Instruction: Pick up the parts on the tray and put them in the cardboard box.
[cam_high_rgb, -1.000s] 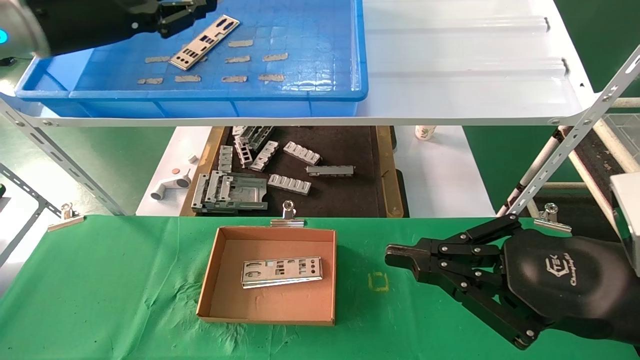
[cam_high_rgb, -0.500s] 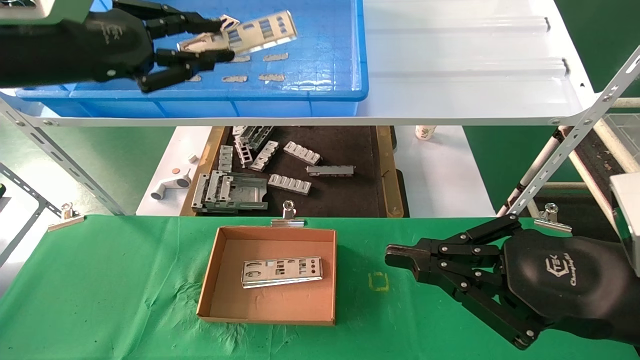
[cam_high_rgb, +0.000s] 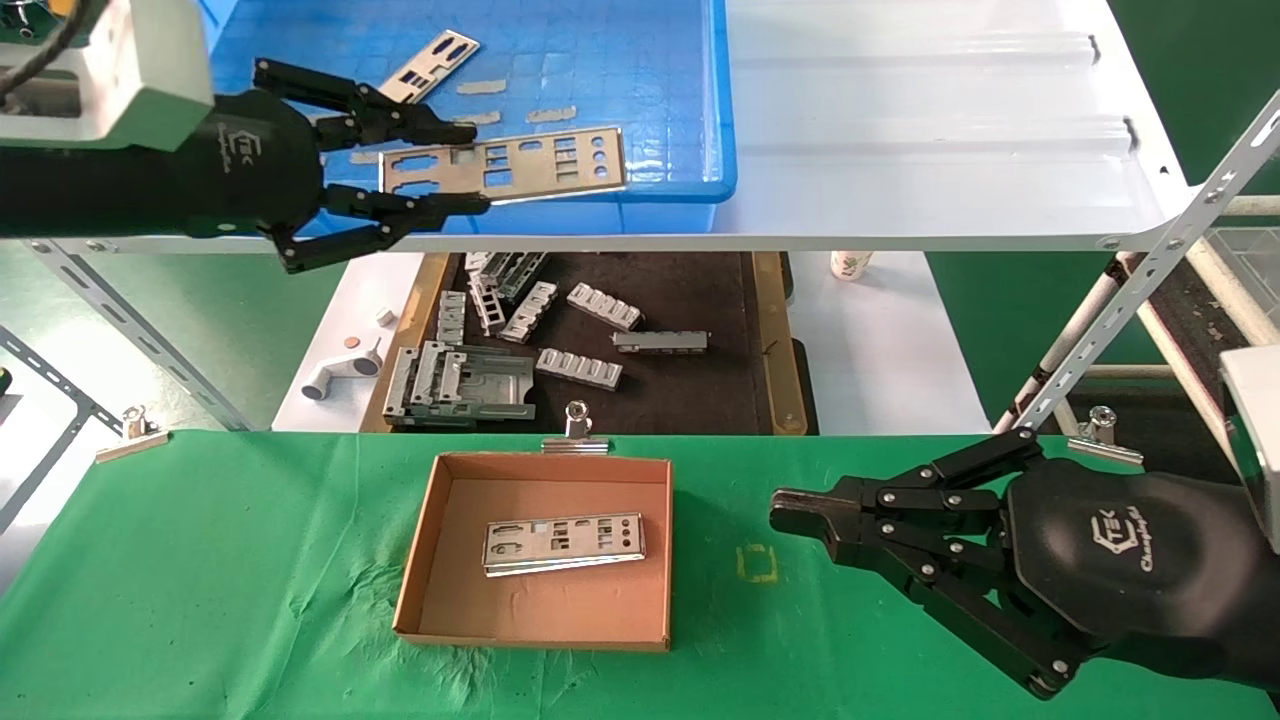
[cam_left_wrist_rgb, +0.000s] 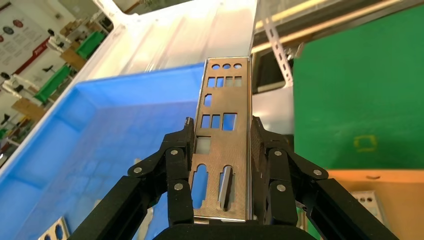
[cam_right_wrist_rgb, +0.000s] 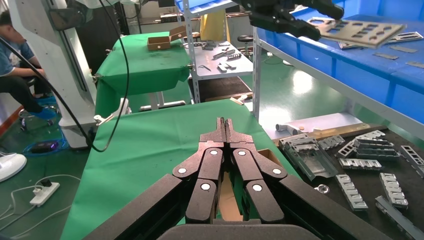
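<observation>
My left gripper (cam_high_rgb: 472, 167) is shut on a silver punched plate (cam_high_rgb: 530, 163) and holds it in the air over the front rim of the blue tray (cam_high_rgb: 660, 80). In the left wrist view the plate (cam_left_wrist_rgb: 220, 150) stands out lengthwise between the pads. A second plate (cam_high_rgb: 428, 66) lies on the tray floor behind it. The cardboard box (cam_high_rgb: 425, 560) sits on the green cloth below and holds plates (cam_high_rgb: 563, 542) stacked flat. My right gripper (cam_high_rgb: 785, 512) is shut and empty, low over the cloth to the right of the box.
The tray rests on a white shelf (cam_high_rgb: 900, 150) with slanted metal struts (cam_high_rgb: 1130, 300). Below it a dark-floored tray with a wooden rim (cam_high_rgb: 775, 340) holds several grey ribbed brackets. A binder clip (cam_high_rgb: 577, 428) sits at the box's far edge. A yellow square mark (cam_high_rgb: 757, 563) is on the cloth.
My left gripper has lifted a plate off the tray floor and carried it toward the tray's front rim, turning it crosswise. The right arm has not moved.
</observation>
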